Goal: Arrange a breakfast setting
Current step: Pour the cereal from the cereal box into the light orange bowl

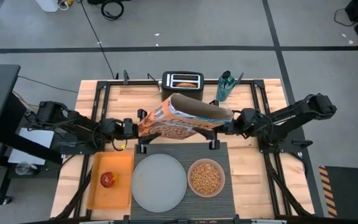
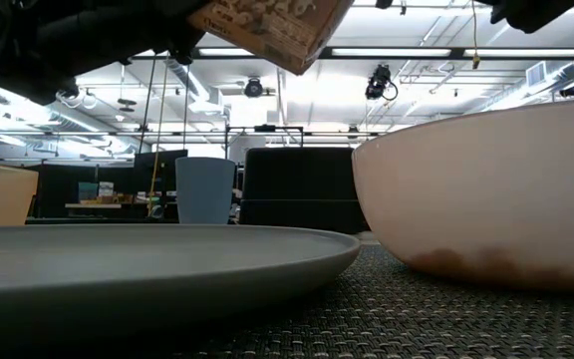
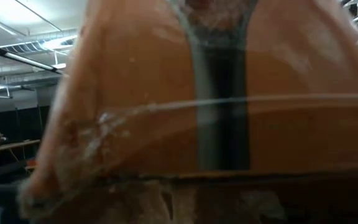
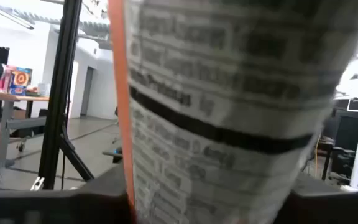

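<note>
While both the left gripper and right gripper clamp the orange cereal box aloft behind the filled pink bowl, uneven release risks spilling cereal across the placemat.

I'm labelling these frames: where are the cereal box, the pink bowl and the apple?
cereal box [image 1: 176,119]: high view, on its orange printed front.
pink bowl [image 1: 192,180]: high view, on its rim beside the cereal.
apple [image 1: 108,180]: high view, on its red top, in the orange tray.
</note>
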`<state>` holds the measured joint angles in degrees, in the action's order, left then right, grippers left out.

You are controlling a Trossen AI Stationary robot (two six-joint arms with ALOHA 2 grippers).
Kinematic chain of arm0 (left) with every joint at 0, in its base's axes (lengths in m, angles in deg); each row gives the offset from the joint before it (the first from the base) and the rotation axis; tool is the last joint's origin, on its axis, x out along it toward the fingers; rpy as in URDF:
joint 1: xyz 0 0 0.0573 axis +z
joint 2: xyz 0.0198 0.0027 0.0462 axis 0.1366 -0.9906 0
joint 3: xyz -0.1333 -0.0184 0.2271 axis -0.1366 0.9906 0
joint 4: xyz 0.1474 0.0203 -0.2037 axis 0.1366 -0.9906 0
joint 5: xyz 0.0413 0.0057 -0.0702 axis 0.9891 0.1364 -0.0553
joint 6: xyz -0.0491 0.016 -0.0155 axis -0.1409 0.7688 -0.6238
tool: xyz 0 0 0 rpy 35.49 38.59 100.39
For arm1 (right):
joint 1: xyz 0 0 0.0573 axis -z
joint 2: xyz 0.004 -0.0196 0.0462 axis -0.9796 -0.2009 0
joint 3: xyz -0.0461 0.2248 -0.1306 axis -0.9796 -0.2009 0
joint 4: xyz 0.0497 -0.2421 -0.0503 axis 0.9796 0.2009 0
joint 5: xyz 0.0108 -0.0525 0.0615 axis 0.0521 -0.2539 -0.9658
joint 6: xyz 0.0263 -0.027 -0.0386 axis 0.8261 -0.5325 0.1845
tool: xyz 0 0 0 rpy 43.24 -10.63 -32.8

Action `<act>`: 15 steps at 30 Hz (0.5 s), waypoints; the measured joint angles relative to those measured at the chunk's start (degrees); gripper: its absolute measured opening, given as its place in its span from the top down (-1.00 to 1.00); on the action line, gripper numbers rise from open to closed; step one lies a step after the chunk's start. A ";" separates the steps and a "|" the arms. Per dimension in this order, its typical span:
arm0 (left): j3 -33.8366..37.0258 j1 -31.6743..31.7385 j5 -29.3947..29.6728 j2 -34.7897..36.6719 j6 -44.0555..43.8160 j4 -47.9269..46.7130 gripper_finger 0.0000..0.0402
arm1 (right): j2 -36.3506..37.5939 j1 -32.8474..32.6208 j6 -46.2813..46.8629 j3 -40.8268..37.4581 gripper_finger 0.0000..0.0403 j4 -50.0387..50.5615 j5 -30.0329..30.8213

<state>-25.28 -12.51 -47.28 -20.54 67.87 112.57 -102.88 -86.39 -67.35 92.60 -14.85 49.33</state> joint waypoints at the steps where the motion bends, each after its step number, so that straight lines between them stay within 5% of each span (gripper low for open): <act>1: 0.03 0.04 0.09 0.00 -0.09 0.00 0.14 | 0.03 0.09 0.02 0.02 0.08 0.54 0.05; 8: 0.05 0.02 1.59 0.00 0.22 -0.04 0.14 | 0.07 0.32 1.14 0.07 0.88 2.14 -0.54; 15: 0.05 0.02 6.95 0.40 3.51 -1.27 -0.09 | 1.13 0.32 1.53 0.13 0.81 6.27 0.16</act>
<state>-25.23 -12.50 -40.34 -20.14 71.38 111.30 -101.75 -86.07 -65.82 92.73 -8.58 49.49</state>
